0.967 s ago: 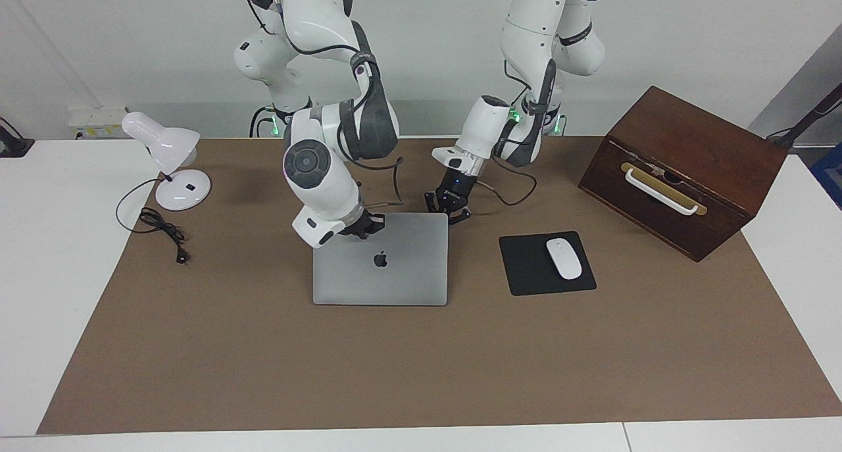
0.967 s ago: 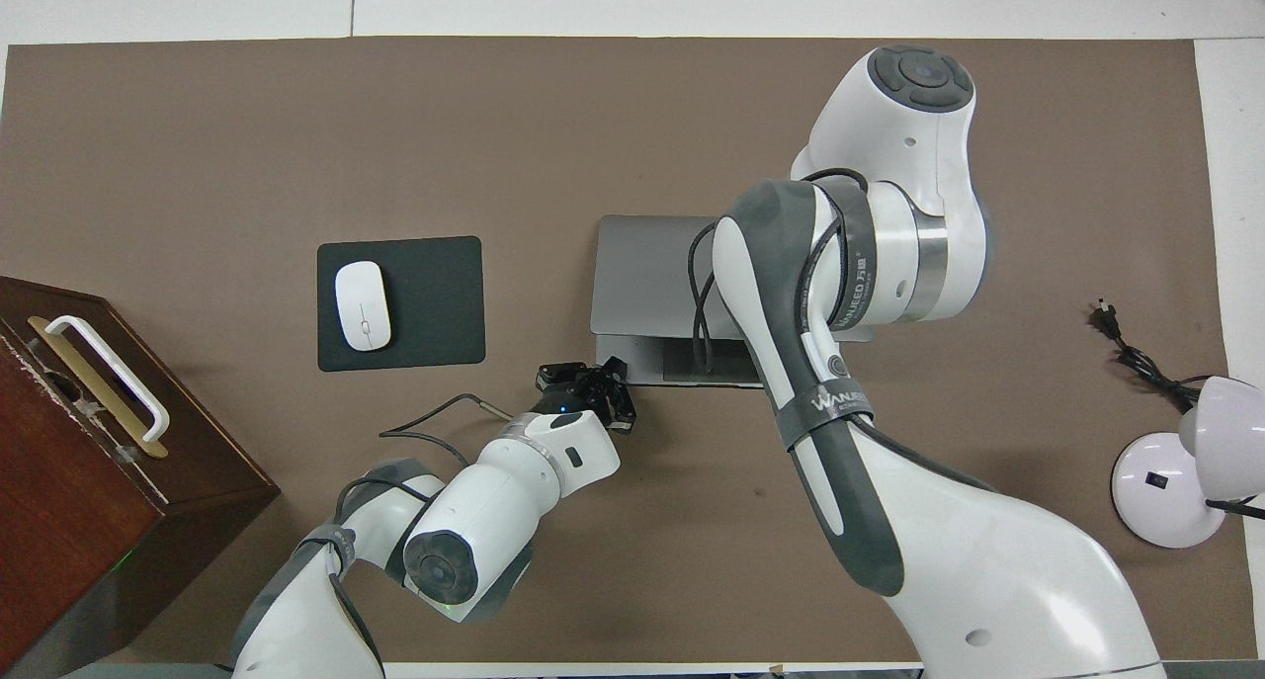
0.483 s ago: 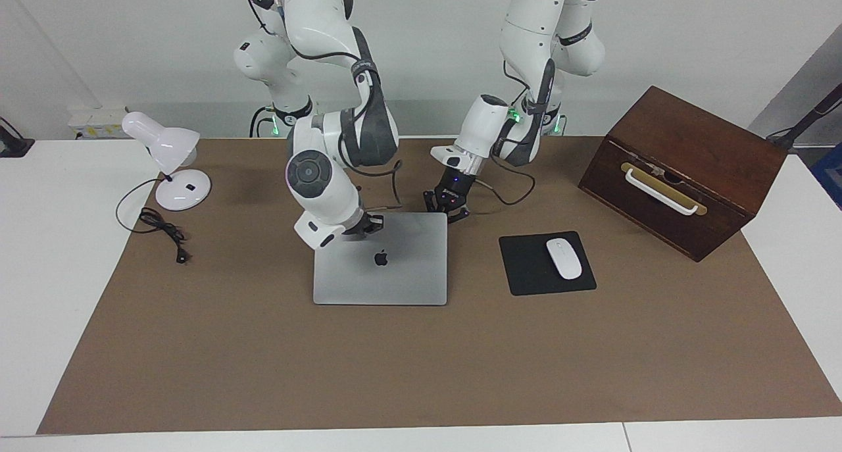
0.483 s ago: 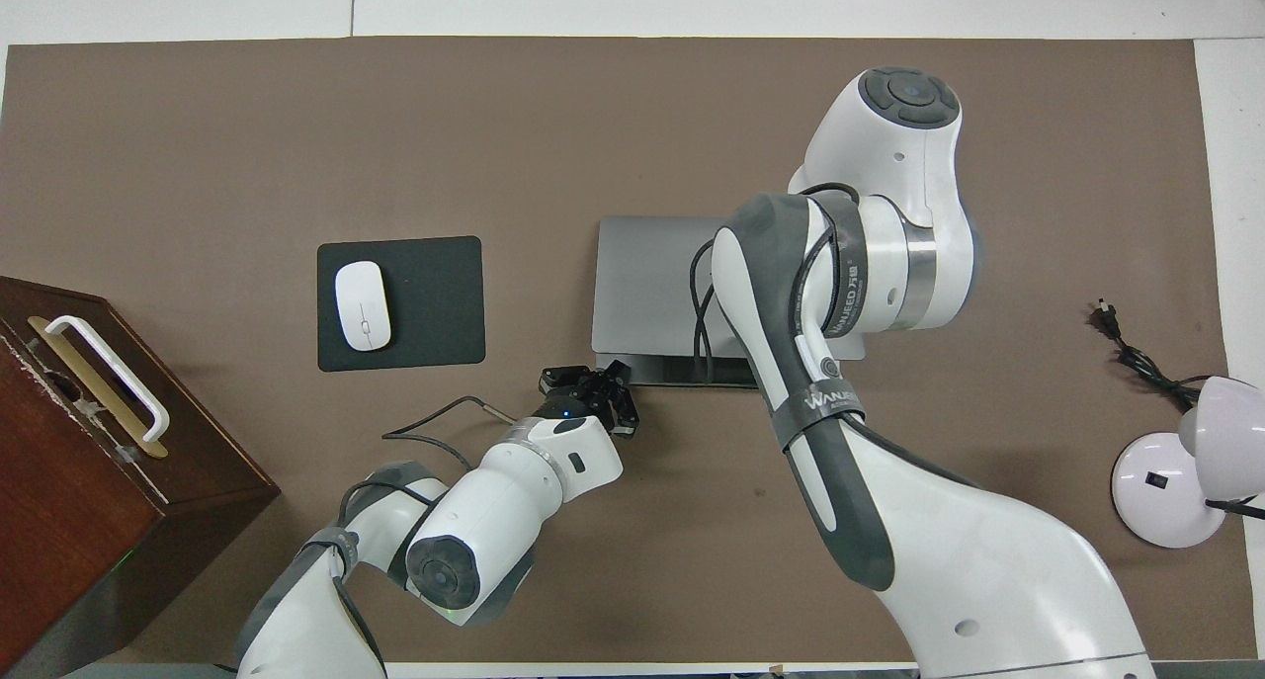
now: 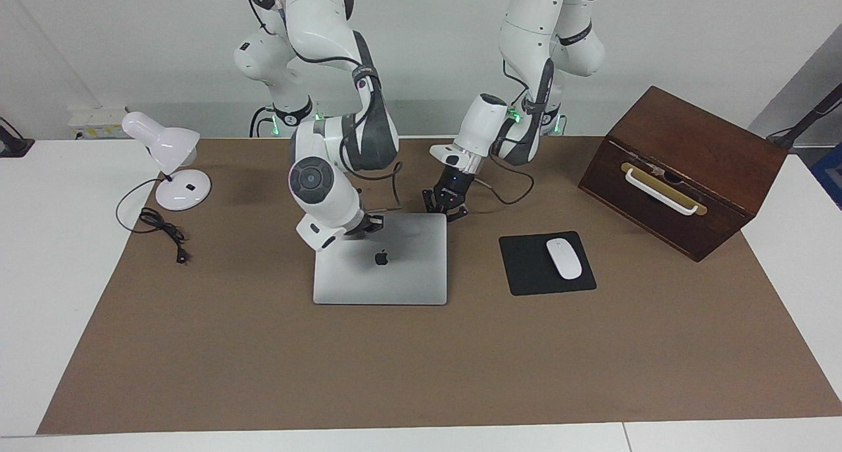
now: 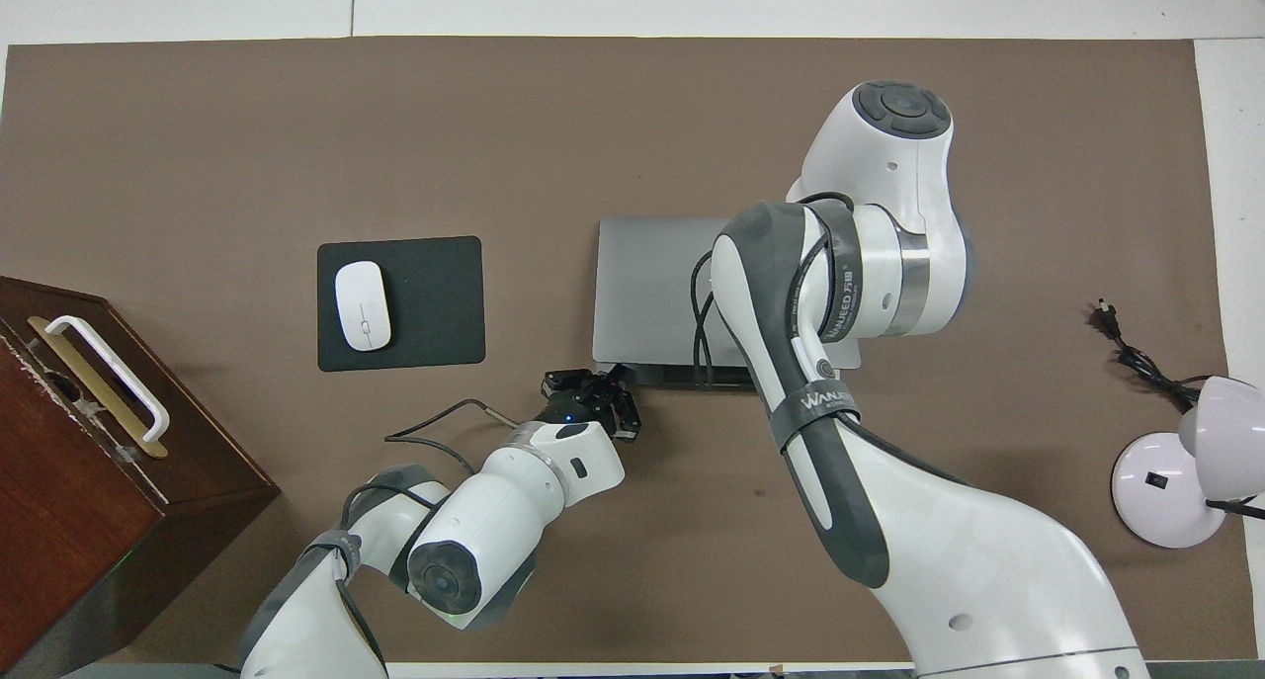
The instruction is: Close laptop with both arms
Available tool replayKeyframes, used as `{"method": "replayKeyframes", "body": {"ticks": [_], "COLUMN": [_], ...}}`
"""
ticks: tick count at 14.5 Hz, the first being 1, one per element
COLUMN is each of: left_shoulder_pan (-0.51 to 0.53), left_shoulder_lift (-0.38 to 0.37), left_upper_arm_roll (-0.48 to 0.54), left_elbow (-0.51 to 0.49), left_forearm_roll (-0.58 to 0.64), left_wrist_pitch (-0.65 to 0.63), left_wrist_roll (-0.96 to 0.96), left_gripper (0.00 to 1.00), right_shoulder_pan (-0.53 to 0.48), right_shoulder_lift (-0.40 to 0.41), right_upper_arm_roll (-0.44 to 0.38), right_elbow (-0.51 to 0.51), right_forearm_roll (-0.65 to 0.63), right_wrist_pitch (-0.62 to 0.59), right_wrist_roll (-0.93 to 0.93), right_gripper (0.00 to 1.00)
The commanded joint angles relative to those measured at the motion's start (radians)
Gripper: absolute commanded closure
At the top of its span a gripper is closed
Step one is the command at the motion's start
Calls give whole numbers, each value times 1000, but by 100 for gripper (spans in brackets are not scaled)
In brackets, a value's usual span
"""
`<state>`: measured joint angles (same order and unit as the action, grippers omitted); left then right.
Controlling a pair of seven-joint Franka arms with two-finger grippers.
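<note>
The laptop (image 5: 380, 260) lay nearly shut mid-table, apple logo (image 5: 381, 258) up. Both grippers – left (image 5: 446, 206) and right (image 5: 370, 225) – were closed and empty at its robot-side edge; "WANJEED" marked the right arm (image 6: 820, 402).

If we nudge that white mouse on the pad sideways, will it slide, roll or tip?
The mouse looks low, smooth and flat-bottomed, so it would probably slide rather than roll or tip. It seems small and light, so a slight push should shift it. The black mouse pad under it may add some drag.
</note>
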<state>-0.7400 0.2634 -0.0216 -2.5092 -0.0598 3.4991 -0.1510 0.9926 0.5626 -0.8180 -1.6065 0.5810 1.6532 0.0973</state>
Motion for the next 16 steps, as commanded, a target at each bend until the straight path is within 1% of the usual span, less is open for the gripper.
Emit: {"method": "replayKeyframes", "body": {"ticks": [1, 16], "left_shoulder_pan": [-32, -32], "left_shoulder_lift": [22, 25], "left_upper_arm_roll": [11, 11], "left_elbow": [-39, -39], "left_forearm_roll": [8, 8], "left_wrist_pitch": [-3, -5], "left_wrist_roll": [-2, -2], "left_gripper": [100, 100], "right_shoulder_pan": [15, 20], "right_shoulder_lift": [-30, -32], "right_upper_arm_roll": [8, 25], "right_elbow": [-58, -96], "right_forearm_roll": [20, 20], "right_wrist_pitch": [30, 53], "right_wrist_roll": [-33, -33], "right_gripper": [100, 100]}}
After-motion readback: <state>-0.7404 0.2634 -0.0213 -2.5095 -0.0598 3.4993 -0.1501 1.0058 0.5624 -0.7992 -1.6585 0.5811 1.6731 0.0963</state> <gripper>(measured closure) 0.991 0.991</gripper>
